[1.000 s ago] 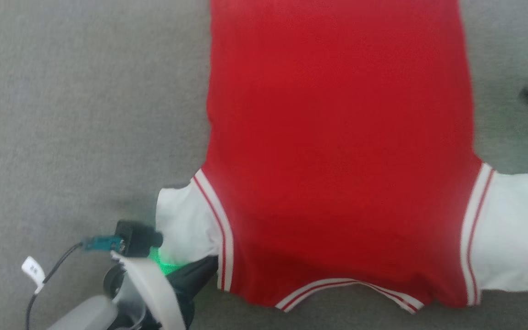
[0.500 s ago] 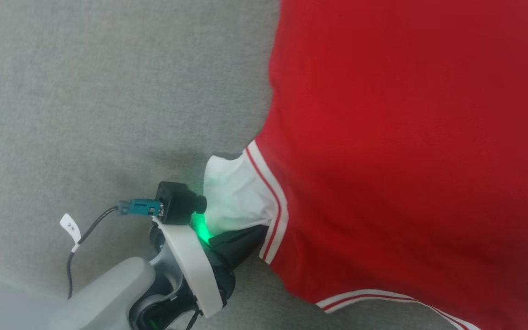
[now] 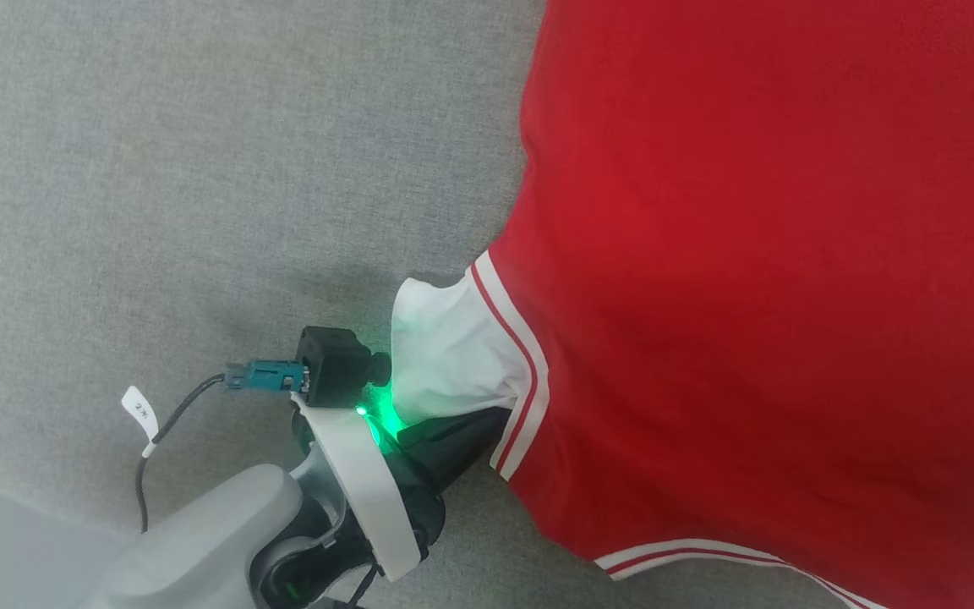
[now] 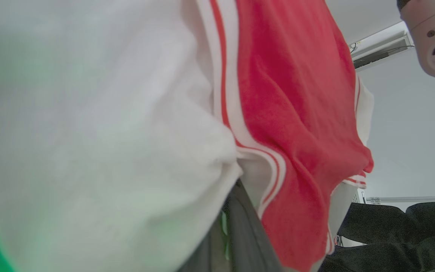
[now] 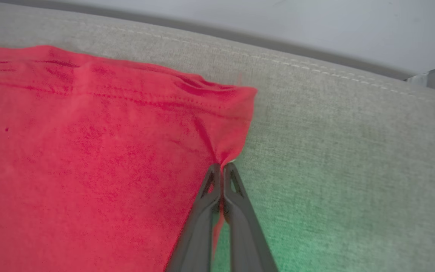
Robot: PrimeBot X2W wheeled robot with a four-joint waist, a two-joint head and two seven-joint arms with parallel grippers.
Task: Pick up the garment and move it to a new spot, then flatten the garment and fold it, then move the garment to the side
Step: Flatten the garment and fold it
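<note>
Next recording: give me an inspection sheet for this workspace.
Surface: grey fabric cushion, stitched seam along one edge.
Job's things: garment lying spread out, red body, white sleeve.
Clutter: nothing seen.
Pincers: left pincer shut on the white sleeve by its striped seam; right pincer shut on the red side edge near the hem.
Cables: black cable with white tag, teal plug at the left wrist camera.
Surroundings: pale wall.

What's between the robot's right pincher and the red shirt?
Nothing is between them. In the right wrist view, the right gripper is pinched shut right on the shirt's red edge, with a bit of cloth caught between its fingers.
</note>
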